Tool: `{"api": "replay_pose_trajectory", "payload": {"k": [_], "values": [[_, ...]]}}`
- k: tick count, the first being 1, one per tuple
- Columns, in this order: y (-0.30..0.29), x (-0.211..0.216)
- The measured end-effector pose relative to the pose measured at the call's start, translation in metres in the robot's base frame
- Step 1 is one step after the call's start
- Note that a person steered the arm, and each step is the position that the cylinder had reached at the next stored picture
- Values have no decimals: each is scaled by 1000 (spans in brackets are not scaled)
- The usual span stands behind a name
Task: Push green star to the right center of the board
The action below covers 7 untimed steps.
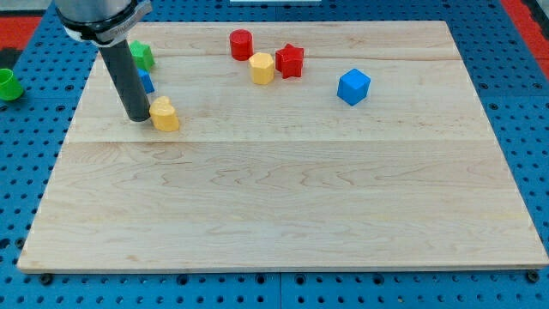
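Wooden surface (283, 206) seen from above and slightly in front, lying on a blue perforated base (532, 103). Our arm carries no claw, so there is nothing to be spread or pressed together; it ends in a dark rod (127, 77) that comes down from the view's top left. Our tip (137, 117) rests on the surface in the left part of the board, touching or just beside the left side of a yellow block (165, 114) of rounded shape.

The green star (141, 56) lies near the board's top left corner, above our tip in the view and just to the right of the rod, which hides part of it; its shape is hard to make out. A blue block (146, 82) sits just below the green star, between it and the yellow block, also partly hidden behind the rod.

Near the top centre we see a red cylinder (242, 44), a yellow hexagonal block (262, 68) and a red star (291, 60); the last two are touching or nearly so. A blue cube (353, 87) stands apart, right of centre. A green cylinder (8, 85) lies off the board at the view's left edge
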State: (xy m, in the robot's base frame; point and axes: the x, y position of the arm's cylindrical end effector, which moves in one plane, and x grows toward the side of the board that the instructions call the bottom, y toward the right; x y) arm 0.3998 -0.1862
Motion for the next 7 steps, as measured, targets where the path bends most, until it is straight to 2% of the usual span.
{"api": "replay_pose_trajectory", "payload": {"k": [4,5,6,7], "values": [[45,-2],[31,20],[66,18],[123,-13]]}}
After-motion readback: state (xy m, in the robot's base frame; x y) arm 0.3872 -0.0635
